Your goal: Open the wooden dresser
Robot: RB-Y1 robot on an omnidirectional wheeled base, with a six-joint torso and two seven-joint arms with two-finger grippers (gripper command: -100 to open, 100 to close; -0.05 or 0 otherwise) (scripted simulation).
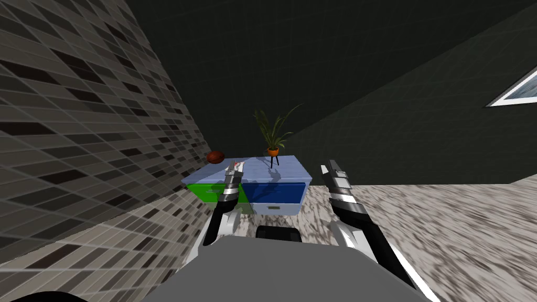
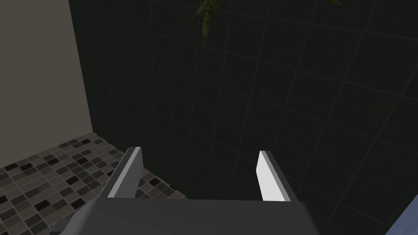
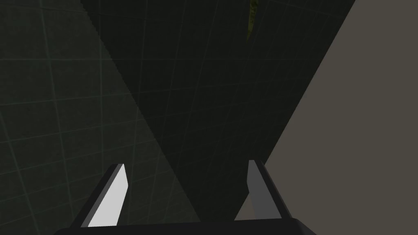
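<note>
A low dresser (image 1: 293,171) with a blue-grey top stands against the dark back wall. Its front shows a green drawer (image 1: 206,190) on the left, a dark blue drawer (image 1: 275,193) on the right and a pale drawer (image 1: 278,209) below. My left gripper (image 1: 234,169) hovers open above the front edge, about where green meets blue. In the left wrist view that gripper (image 2: 200,151) faces the dark wall, with a corner of the dresser top (image 2: 405,224) beside it. My right gripper (image 1: 329,166) is open, raised just right of the dresser; in the right wrist view, the right gripper (image 3: 185,163) holds nothing.
A potted plant (image 1: 273,137) on a small black stand and a brown ball (image 1: 215,157) sit on the dresser top. A mosaic-tiled wall (image 1: 78,136) runs close along the left. Speckled floor (image 1: 446,225) spreads to the right, and a framed picture (image 1: 519,90) is high on the right wall.
</note>
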